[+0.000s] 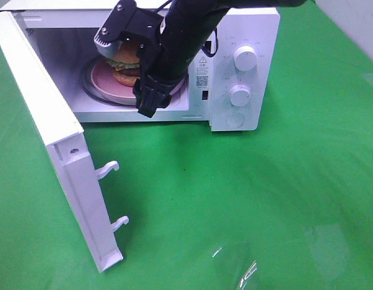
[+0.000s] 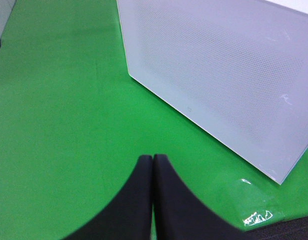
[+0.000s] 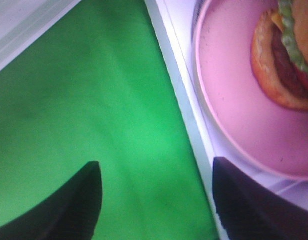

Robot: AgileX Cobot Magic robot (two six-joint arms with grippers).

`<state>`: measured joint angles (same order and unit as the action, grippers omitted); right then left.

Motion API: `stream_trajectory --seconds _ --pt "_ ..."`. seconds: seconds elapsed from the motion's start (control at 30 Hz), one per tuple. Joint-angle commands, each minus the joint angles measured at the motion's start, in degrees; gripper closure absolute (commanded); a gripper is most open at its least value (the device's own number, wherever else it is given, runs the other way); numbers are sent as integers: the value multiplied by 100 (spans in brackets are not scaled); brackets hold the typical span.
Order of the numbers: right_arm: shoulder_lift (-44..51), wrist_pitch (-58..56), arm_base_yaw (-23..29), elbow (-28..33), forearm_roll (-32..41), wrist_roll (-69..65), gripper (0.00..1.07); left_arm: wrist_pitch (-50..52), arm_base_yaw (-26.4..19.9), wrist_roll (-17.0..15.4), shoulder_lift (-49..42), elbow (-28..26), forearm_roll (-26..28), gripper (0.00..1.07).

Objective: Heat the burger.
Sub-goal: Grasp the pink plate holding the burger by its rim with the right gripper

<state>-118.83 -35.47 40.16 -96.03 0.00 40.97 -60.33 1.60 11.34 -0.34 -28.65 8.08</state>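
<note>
On your far left the microwave door [image 1: 47,121] stands swung wide open, its two latch hooks [image 1: 109,169] jutting over the green cloth [image 1: 265,199]. Your left gripper [image 2: 153,159] shows only in its own wrist view: its fingers [image 2: 136,200] are pressed flat together with nothing between them, low over the cloth and near a white perforated panel [image 2: 218,75]. Moving right, you look into the open microwave [image 1: 266,36], where a pink plate [image 1: 104,81] lies on the cavity floor. The burger [image 1: 127,63] sits on that plate, inside the oven, and the right wrist view shows it toward the plate's far side, bun edge, lettuce and patty showing. Your right arm [image 1: 186,36] comes down from above across the mouth of the cavity. The right gripper [image 3: 156,165] is spread wide and grasps nothing: one finger [image 3: 79,200] hangs over the cloth, the other [image 3: 248,200] over the oven's front sill just beside the plate's rim, and neither touches the burger. To the right of the arm you have the control panel with an upper knob [image 1: 245,58], a lower knob [image 1: 240,95] and a round button [image 1: 234,119] beneath them.
</note>
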Motion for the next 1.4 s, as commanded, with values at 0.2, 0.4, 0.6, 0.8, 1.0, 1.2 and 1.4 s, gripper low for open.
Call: stream_trajectory --seconds 0.2,0.4,0.6,0.8,1.0,1.2,1.4 --pt "-97 246 315 -52 -1163 -109 45 69 -23 -23 -46 11 23 106" --pt "-97 252 315 -52 -1186 -178 46 69 -23 -23 -46 11 23 106" --pt "-115 246 315 -52 -1220 -699 46 69 -23 -23 -46 11 23 106" --pt "-309 252 315 -52 -1971 -865 46 69 -23 -23 -46 11 23 106" --pt "-453 533 315 -52 -2275 -1312 46 69 -23 -23 -46 11 23 106" --pt "-567 647 315 -57 -2395 -1312 46 69 -23 -23 -46 11 23 106" --pt "-877 636 275 -201 -2590 -1318 46 69 -23 -23 -46 11 23 106"
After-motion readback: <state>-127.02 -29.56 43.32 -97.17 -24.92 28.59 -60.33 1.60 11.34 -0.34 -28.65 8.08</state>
